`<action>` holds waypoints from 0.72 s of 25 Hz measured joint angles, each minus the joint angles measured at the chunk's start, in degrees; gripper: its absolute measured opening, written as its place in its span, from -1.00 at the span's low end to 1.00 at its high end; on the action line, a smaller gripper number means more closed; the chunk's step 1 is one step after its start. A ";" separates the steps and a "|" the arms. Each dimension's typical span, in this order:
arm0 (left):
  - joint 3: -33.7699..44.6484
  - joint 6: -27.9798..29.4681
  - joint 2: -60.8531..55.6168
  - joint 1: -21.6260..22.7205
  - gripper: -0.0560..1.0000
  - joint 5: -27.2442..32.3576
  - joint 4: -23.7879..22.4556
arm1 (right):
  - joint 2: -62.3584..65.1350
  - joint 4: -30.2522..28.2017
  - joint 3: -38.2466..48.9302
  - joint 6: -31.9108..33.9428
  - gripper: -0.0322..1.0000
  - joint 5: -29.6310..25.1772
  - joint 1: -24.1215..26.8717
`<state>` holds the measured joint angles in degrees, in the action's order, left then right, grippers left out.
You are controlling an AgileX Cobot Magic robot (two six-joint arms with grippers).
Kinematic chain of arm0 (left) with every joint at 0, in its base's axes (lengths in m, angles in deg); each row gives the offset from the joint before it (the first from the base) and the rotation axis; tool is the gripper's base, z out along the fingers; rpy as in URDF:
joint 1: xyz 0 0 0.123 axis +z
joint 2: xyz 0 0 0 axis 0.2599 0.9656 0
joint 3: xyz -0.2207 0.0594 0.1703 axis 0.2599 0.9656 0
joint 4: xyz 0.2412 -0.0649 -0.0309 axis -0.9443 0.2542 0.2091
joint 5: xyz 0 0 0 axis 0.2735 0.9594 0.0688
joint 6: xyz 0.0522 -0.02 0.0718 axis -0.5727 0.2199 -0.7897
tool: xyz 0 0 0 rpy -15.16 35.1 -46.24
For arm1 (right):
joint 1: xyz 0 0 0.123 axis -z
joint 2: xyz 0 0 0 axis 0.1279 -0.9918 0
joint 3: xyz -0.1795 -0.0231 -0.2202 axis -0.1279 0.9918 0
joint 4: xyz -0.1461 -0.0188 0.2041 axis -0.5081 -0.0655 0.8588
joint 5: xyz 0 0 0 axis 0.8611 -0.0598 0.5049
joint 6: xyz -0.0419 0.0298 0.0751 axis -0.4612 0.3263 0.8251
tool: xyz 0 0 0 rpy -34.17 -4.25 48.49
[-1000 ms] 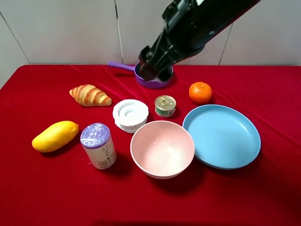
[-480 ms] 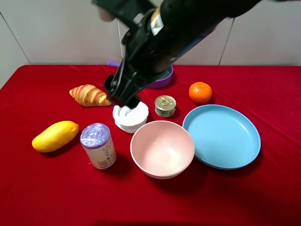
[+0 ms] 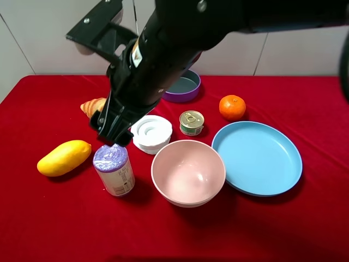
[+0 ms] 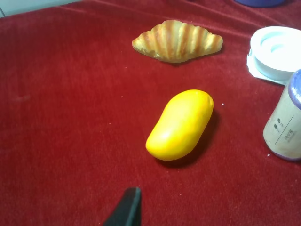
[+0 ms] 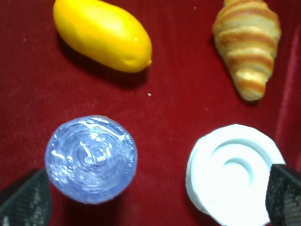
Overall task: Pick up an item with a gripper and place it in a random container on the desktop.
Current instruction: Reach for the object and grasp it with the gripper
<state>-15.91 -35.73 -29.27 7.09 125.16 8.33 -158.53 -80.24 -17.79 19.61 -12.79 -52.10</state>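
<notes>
Right gripper (image 3: 111, 138) newly above canister (image 3: 113, 168)

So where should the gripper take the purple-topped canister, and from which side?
From above, on the round wall just under its lilac top: the canister stands upright, touching nothing beside it, and the open right gripper hangs over it.

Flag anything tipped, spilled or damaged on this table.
Nothing stands out. The canister stands upright. The bowl, plate and saucepan sit level with no contents showing, and no spill marks the red cloth.
</notes>
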 joint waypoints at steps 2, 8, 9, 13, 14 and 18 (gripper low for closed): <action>0.00 0.00 0.00 0.00 0.96 0.00 0.00 | -0.84 0.36 -0.17 -0.05 0.41 0.42 -0.20; 0.00 0.00 0.00 0.00 0.96 0.00 0.00 | -3.61 1.45 -0.53 -0.05 0.41 3.29 -1.75; 0.00 0.00 0.00 0.00 0.96 0.00 0.00 | -3.95 1.58 -0.53 -0.05 0.41 3.90 -1.95; 0.00 0.00 0.00 0.00 0.96 0.00 0.00 | -5.85 2.23 -0.66 -0.05 0.41 5.50 -2.01; 0.00 0.00 0.00 0.00 0.96 0.00 0.00 | -6.40 2.47 -0.66 -0.05 0.41 5.80 -2.01; 0.00 0.00 0.00 0.00 0.96 0.00 0.00 | -8.05 3.28 -0.66 -0.05 0.41 7.09 -2.01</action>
<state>-15.91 -35.73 -29.27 7.09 125.16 8.33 -166.59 -76.96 -18.44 19.56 -5.70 -54.11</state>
